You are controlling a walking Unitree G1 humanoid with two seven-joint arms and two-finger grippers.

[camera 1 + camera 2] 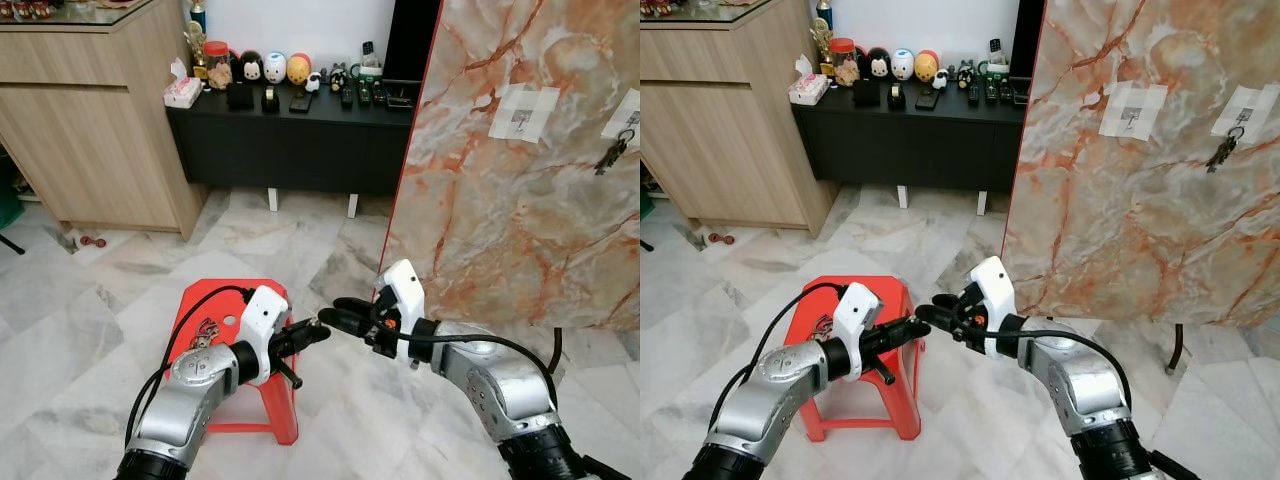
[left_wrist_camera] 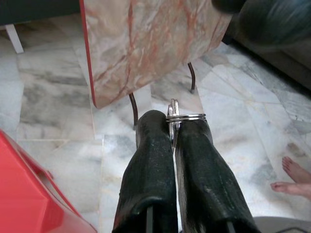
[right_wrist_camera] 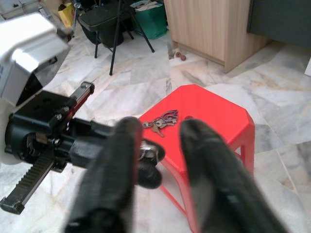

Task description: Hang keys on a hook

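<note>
Key ring [image 2: 181, 116] is pinched between the left gripper's [image 1: 318, 332] two black fingers, right at their tips; in the left wrist view the silver ring stands up out of the seam where the fingers [image 2: 150, 165] press together. Whether keys hang from that ring can't be told. A bunch of keys [image 3: 162, 121] w/ a dark fob lies flat on the red plastic stool [image 1: 275, 405], near its middle.

Right gripper [image 1: 345, 318] faces the left one tip to tip, just beside it, above the floor off the stool's right edge. Its fingers [image 3: 116, 170] are spread apart w/ a clear gap, holding nothing; the right wrist view looks through that gap at the left gripper's tips and the stool behind.

To the robot's right stands a marble-pattern board [image 1: 1140, 160] w/ red edge, on thin dark legs. Two white adhesive hooks on it: one bare hook [image 1: 1130, 112] toward the middle, and another hook [image 1: 1243, 112] near the right edge w/ a set of dark keys [image 1: 1220, 152] hanging from it. Both well above and apart from the grippers.

Floor is pale grey-veined marble tile [image 1: 100, 290]. Behind: a low black cabinet [image 1: 290, 140] along the wall w/ figurines, remotes and a tissue box on top, and a light wood cabinet [image 1: 90, 120] at left. A person's bare toes [image 2: 291, 177] show at the edge of the left wrist view, on the tile.
</note>
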